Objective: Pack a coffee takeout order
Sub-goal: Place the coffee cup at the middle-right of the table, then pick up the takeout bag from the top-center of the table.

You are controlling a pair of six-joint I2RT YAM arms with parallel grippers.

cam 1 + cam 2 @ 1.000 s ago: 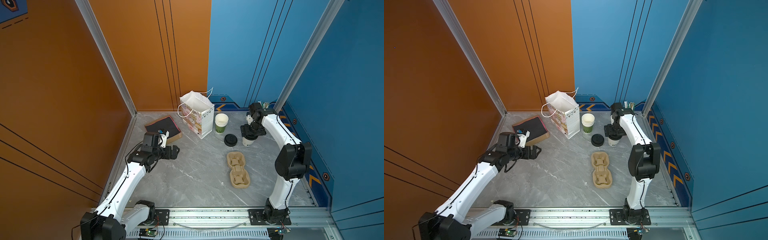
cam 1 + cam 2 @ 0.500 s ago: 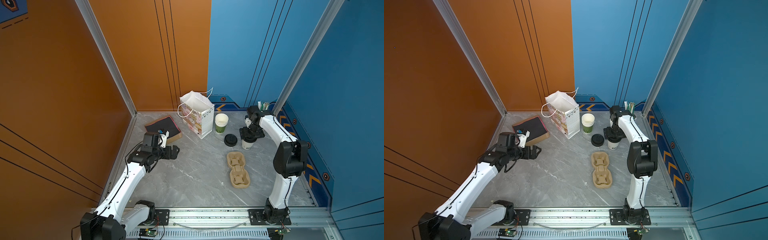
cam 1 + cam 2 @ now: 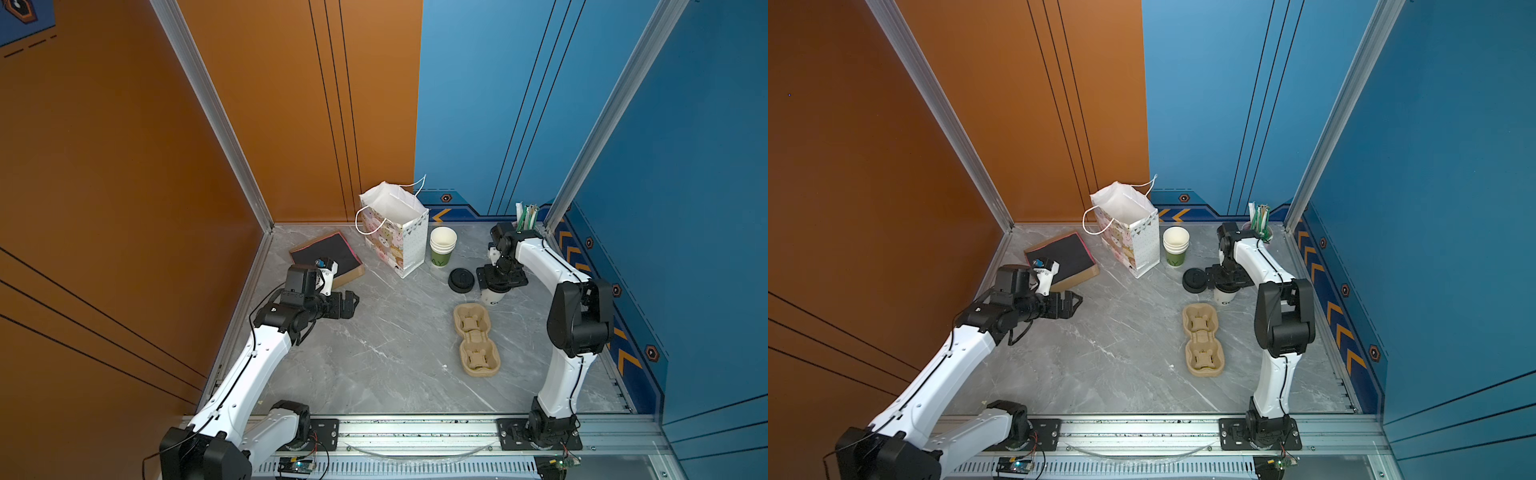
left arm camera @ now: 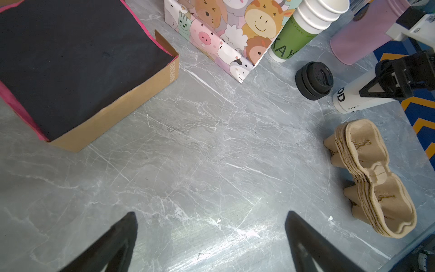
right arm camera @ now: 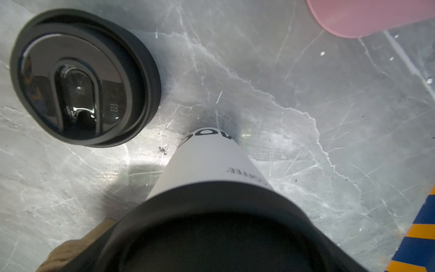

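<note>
White lidded cup [image 3: 493,296] under right end effector [image 3: 500,281], grip unclear; left end effector [image 3: 350,304] released.

Both top views look steeply down from high above the front rail [image 3: 415,428], facing the back wall, far enough to take in the whole grey table [image 3: 374,374]. The left wrist camera sits low over the table and looks slanting across it toward the cartoon bag [image 4: 226,30] and the loose black lid [image 4: 314,80]. The right wrist camera looks down from very close onto the white cup [image 5: 207,160] beside that lid; all four views share these two
</note>
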